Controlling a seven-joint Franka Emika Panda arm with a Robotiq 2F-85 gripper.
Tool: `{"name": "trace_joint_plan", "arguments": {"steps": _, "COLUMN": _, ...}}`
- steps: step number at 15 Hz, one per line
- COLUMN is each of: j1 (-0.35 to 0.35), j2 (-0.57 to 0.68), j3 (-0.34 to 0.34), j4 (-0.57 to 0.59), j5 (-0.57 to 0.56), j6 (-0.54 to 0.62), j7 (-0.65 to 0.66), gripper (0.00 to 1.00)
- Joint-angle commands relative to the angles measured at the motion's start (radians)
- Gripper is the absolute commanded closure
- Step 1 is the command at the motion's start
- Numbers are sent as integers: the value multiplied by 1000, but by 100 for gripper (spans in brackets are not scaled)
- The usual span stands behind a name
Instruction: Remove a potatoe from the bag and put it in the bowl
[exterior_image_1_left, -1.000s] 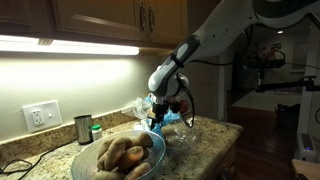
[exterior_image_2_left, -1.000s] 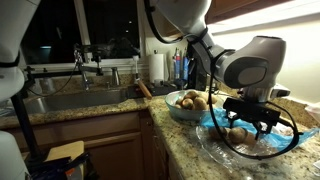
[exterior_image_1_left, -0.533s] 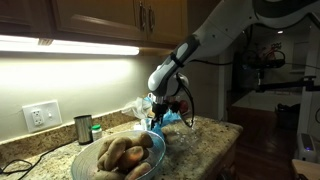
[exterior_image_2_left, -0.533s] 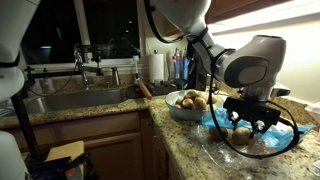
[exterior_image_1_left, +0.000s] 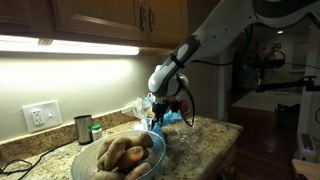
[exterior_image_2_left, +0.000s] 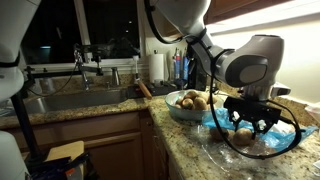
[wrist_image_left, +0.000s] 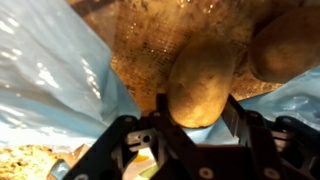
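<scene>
In the wrist view a brown potato (wrist_image_left: 200, 80) sits between my gripper's (wrist_image_left: 195, 105) two dark fingers (wrist_image_left: 160, 106), which press on both its sides. It lies in the bag (wrist_image_left: 50, 80) of light blue wrinkly film, on a tan mesh, with another potato (wrist_image_left: 285, 45) beside it. In both exterior views the gripper (exterior_image_1_left: 158, 118) (exterior_image_2_left: 243, 128) reaches down into the bag (exterior_image_1_left: 176, 118) (exterior_image_2_left: 215, 126) on the granite counter. The clear glass bowl (exterior_image_1_left: 156, 150) (exterior_image_2_left: 172, 108) stands next to the bag and holds several potatoes.
A small dark metal cup (exterior_image_1_left: 83, 128) and a wall outlet (exterior_image_1_left: 40, 115) are at the back of the counter. A sink (exterior_image_2_left: 70, 100) with a faucet (exterior_image_2_left: 85, 65) lies beyond the bowl. Wooden cabinets (exterior_image_1_left: 100, 20) hang above.
The jaws closed in on the potato about a second ago. In the last half second nothing has visibly moved.
</scene>
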Motion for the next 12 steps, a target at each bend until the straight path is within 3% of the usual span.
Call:
{"name": "trace_joint_plan", "arguments": {"steps": 1, "j1": 32, "j2": -47, "j3": -37, "j4": -35, "j5": -65, "j6": 1, "j7": 78, "gripper": 68}}
{"name": "trace_joint_plan", "arguments": {"steps": 12, "j1": 61, "j2": -145, "j3": -60, "j4": -150, "j5": -160, "j6": 19, "j7": 159, "gripper": 68}}
